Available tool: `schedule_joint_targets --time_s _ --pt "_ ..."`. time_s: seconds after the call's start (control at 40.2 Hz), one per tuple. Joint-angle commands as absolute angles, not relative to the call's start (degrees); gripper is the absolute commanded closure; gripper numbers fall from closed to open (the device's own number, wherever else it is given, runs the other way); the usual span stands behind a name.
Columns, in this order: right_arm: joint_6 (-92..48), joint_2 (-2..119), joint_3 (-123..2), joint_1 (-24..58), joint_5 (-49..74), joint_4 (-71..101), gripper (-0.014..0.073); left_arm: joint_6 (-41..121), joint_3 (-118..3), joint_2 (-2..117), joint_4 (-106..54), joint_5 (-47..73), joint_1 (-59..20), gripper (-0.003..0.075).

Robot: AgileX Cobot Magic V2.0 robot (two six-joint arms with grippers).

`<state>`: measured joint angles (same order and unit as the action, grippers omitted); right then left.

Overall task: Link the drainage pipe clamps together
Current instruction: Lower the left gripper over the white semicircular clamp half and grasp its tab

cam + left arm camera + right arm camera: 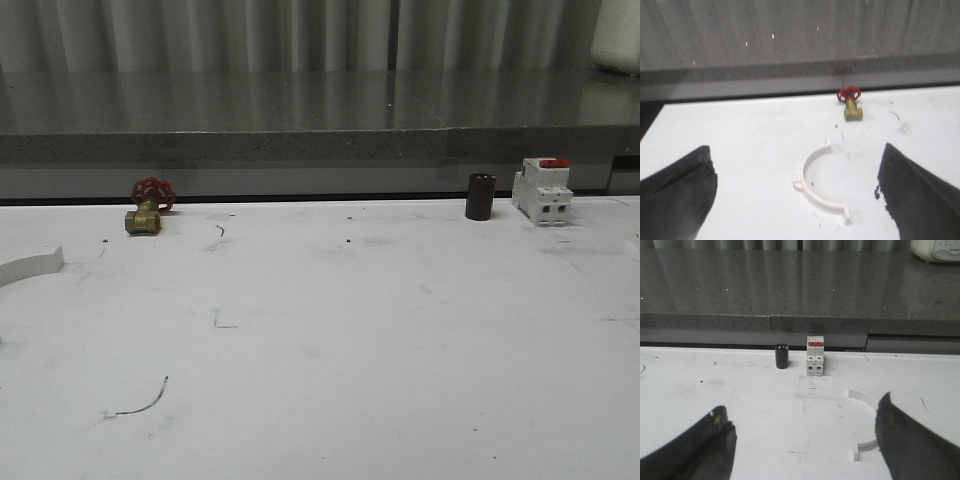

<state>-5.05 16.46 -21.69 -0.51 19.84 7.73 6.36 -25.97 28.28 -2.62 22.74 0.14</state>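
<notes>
Both end effectors are spread wide apart and hold nothing. On the left wrist view, the left end effector [797, 200] hangs above the white tabletop [740, 130], and one white half-ring clamp [815, 182] lies flat between its two dark fingers [677, 192], touching neither of them. This clamp has a flat flange at each end and a small tab on its outer side. Beyond it, near the back edge of the tabletop, stands a brass valve with a red handwheel [852, 102].

On the right wrist view, the right end effector [805, 442] also hangs over the tabletop. The second half-ring clamp [866, 422] lies just beside its right finger [912, 442], which covers part of the band. Farther back, a small dark cylinder [782, 356] and a white breaker block with a red top [815, 356] stand near each other.

From the front, only one end of the first clamp is seen at the left edge
</notes>
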Motion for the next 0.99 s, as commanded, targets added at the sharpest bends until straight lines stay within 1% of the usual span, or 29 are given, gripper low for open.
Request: schedule_joint_targets --time_s 0.0,0.174,0.298,0.472,0.646,0.97 --pt "-4.93 17.39 -23.7 -0.52 15.34 7.79 0.0001 6.47 -31.1 35.83 -3.28 22.35 0.17 0.0105" --pt "-4.93 17.39 -23.7 -0.52 15.34 7.79 0.0001 6.11 -40.04 51.43 -4.6 28.32 0.17 0.0105" --pt "-4.93 17.39 -23.7 -0.52 15.34 7.79 0.0001 2.88 -46.59 61.75 -4.74 33.05 0.17 0.0106" --pt "-4.93 17.39 -23.7 -0.52 15.34 7.79 0.0001 2.9 -54.31 74.17 -4.64 38.6 0.3 0.0163" --pt "-4.93 17.39 -23.7 -0.52 15.34 7.79 0.0001 1.87 -61.14 86.22 -4.53 41.67 0.77 0.017" --pt "-4.93 17.39 -23.65 -0.52 15.33 7.79 0.0001 1.87 -68.23 99.28 -4.3 43.16 1.89 0.0174"
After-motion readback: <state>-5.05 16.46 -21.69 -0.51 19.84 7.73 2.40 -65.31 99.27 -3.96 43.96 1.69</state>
